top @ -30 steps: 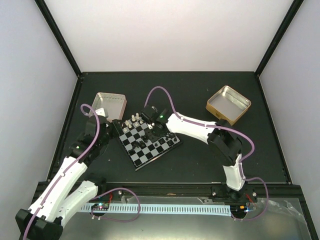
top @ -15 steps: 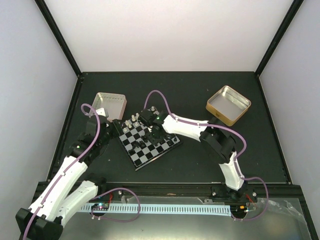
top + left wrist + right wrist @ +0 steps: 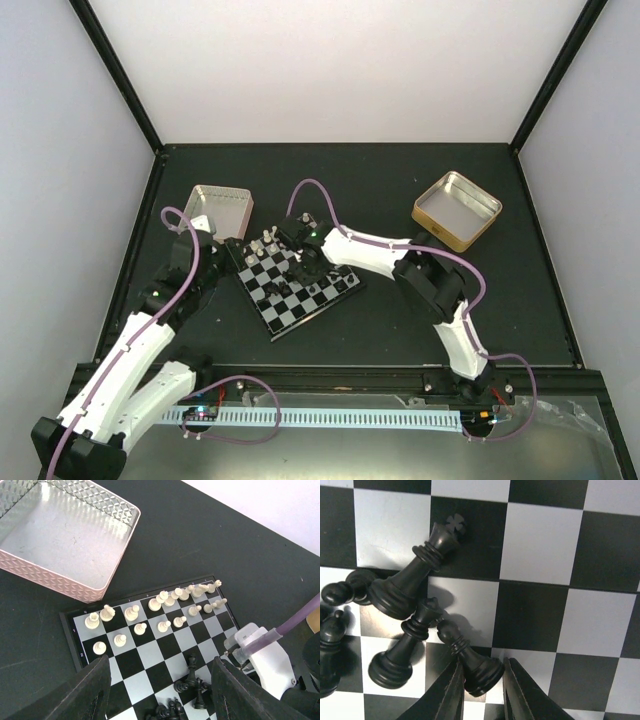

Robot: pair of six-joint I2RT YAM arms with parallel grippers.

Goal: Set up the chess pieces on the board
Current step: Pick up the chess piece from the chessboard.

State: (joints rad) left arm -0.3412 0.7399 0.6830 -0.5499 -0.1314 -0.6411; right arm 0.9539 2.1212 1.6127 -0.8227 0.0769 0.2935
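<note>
So, right gripper [image 3: 481, 680]: fingers snug either side of a small black piece [image 3: 470, 655], can't tell if it's pinched yet.
Neighbours: another black piece [image 3: 400, 655] and the king [image 3: 415, 577] just beside, so I'd lift straight up.
Board [image 3: 540, 540]: black ones bunched mid-board, white pieces [image 3: 165, 602] in rows.
Left gripper [image 3: 162, 682]: wide apart, empty.

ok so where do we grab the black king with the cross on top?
Black king: grip the slim stem below its collar, pinching across it. It looks tipped over, cross pointing onto bare squares of the board, so come from that open side; a smaller black piece crowds its base on the other. Pose is my read.
</note>
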